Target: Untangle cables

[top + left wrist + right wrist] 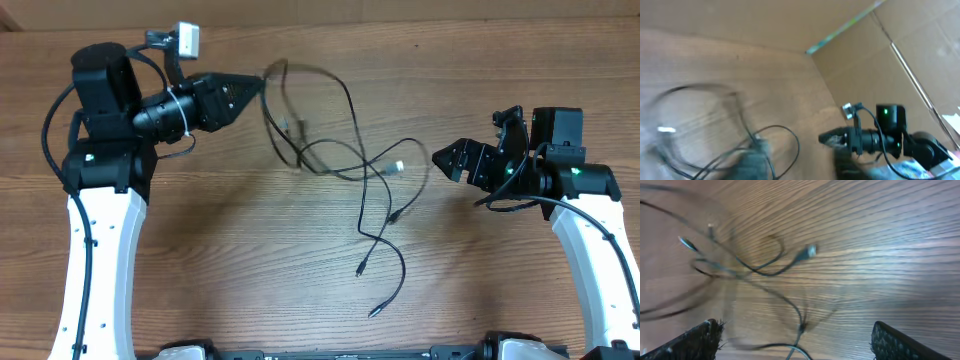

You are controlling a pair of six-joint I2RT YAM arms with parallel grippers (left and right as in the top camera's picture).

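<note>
Right jaws wide, clear of cables, left jaws blurred

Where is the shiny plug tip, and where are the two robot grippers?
silver plug tip [398, 167], overhead view, on its light end.
left gripper [258, 89], overhead view, at its fingertips.
right gripper [440, 160], overhead view, between its fingertips.

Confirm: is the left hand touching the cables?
Cannot tell. Overhead, a blurred loop of the cables ends at the left hand; the left wrist view is too smeared to settle it.
</note>
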